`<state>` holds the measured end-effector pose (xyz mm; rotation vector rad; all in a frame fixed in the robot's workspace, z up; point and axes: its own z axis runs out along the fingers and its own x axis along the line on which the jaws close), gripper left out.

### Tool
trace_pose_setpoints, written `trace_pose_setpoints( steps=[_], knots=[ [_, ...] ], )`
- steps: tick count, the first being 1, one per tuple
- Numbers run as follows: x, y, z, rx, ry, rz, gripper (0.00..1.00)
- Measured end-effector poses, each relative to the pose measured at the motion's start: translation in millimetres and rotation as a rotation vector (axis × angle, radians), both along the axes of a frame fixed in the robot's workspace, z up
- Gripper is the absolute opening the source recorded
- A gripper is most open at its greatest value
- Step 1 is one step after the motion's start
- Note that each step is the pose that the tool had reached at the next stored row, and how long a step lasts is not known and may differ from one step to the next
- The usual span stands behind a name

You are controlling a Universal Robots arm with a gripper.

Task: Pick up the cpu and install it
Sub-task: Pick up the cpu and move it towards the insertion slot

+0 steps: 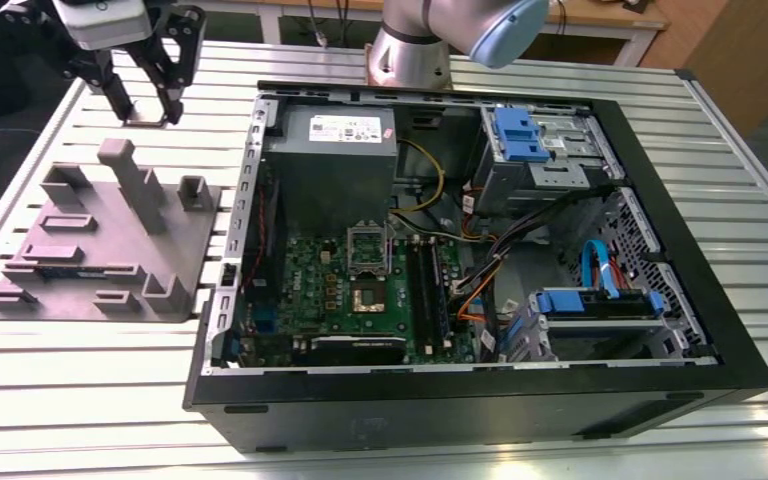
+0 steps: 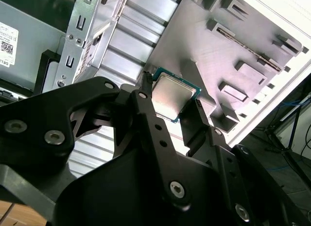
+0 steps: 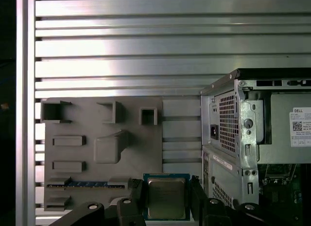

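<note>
Pickup looks done imo: the black gripper (image 1: 144,108) fingers (image 3: 139,199) pinch the small silvery-grey square cpu (image 3: 166,199) above the slatted metal table (image 1: 91,400). Install needs it squared over the dark motherboard socket (image 1: 368,297).

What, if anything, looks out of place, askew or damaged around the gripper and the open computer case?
Nothing stands out. The small square silvery-grey cpu sits straight in the black gripper. The grey fixture plate and the open black computer case lie flat on the ribbed metal table. No spill or damage shows.
</note>
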<state>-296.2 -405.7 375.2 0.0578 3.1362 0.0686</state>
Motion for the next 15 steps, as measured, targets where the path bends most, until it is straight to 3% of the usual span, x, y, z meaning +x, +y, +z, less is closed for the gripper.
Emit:
trace_pose_setpoints(
  steps=[15],
  knots=[
    [5.4,0.0,0.0,0.0000,-0.0001,0.000,0.47]
  ],
)
